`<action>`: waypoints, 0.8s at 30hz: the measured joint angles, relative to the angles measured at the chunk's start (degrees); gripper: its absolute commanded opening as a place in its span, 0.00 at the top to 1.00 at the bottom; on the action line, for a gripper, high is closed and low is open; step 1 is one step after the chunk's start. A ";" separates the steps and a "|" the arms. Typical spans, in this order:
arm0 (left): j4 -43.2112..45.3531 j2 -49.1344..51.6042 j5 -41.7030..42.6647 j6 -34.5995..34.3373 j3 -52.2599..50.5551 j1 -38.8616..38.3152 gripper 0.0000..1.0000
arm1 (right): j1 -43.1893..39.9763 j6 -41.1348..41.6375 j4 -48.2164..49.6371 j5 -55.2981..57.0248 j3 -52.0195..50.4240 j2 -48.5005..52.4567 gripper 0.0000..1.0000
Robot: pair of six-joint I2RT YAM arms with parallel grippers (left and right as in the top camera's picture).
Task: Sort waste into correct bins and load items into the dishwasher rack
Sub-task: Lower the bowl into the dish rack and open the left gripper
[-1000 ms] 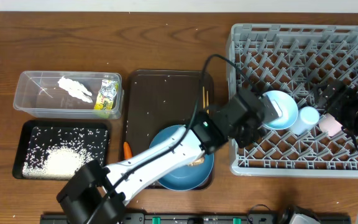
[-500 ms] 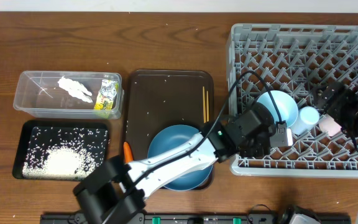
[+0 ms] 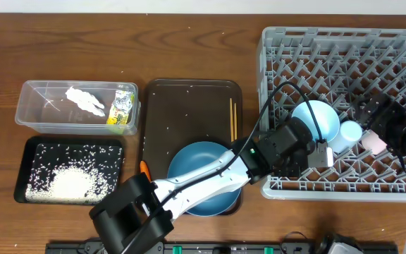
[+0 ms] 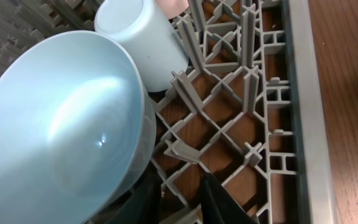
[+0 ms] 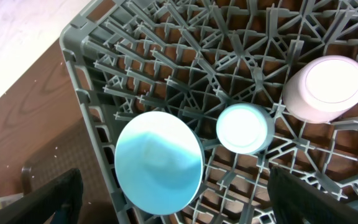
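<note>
Bowl [image 3: 317,121]: tilted on edge among the pegs of the rack [image 3: 344,39]; blue cup [image 3: 349,132] just beside it; pink cup [image 3: 374,143] next along. Left gripper [image 4: 182,202]: low by the bowl's rim, fingers parted, holding nothing; right gripper [image 5: 173,186]: above the rack, spread wide, empty.

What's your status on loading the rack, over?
Left jaws open, empty, beside pale blue bowl in dishwasher rack. Right jaws open over rack. Blue plate, chopsticks not yet loaded. Left arm lies across plate.

Blue plate [image 3: 193,156] partly under left arm [image 3: 196,185]; carrot [image 3: 144,168] mostly hidden; pinkish cup [image 4: 171,5] cut by top edge.
</note>
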 measured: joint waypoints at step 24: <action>4.96 -3.08 0.00 1.77 0.00 0.00 0.42 | 0.00 -0.63 -1.05 0.00 0.00 -0.02 0.11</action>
